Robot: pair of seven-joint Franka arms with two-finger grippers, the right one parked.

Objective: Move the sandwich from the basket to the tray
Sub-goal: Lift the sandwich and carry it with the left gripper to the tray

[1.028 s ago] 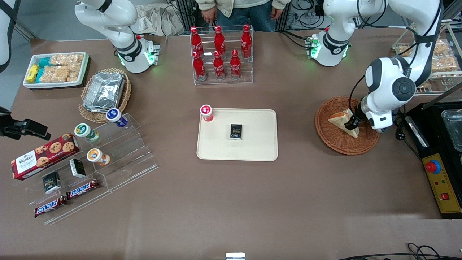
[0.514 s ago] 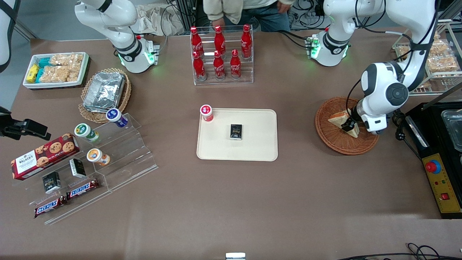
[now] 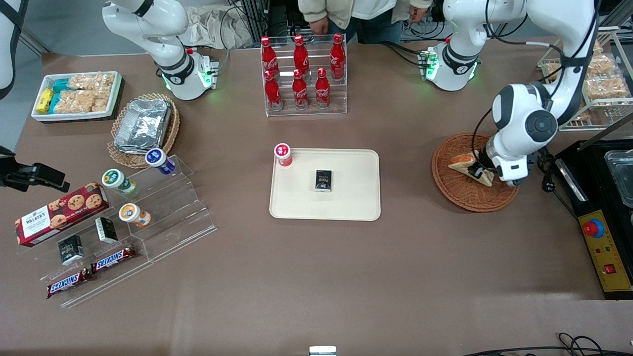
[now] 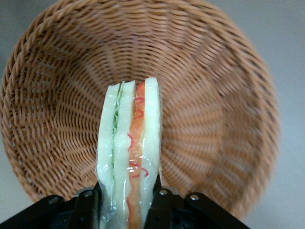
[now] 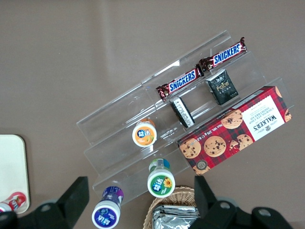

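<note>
The sandwich (image 3: 464,163), a pale bread wedge with orange-red and green filling (image 4: 129,143), is held edge-up just above the floor of the round reddish-brown wicker basket (image 3: 452,190). My left gripper (image 3: 478,171) is shut on the sandwich, its black fingers (image 4: 162,205) pressing both bread faces. The basket's weave (image 4: 214,119) fills the wrist view under the sandwich. The cream rectangular tray (image 3: 356,198) lies at the table's middle, well away from the basket toward the parked arm's end.
On the tray stand a red-capped cup (image 3: 283,154) at one corner and a small black box (image 3: 323,180). A rack of red cola bottles (image 3: 301,74) stands farther from the camera than the tray. A black control box (image 3: 601,247) sits beside the basket.
The gripper with the sandwich has shifted slightly toward the tray and gone down a little within the basket; the sandwich has tilted.
</note>
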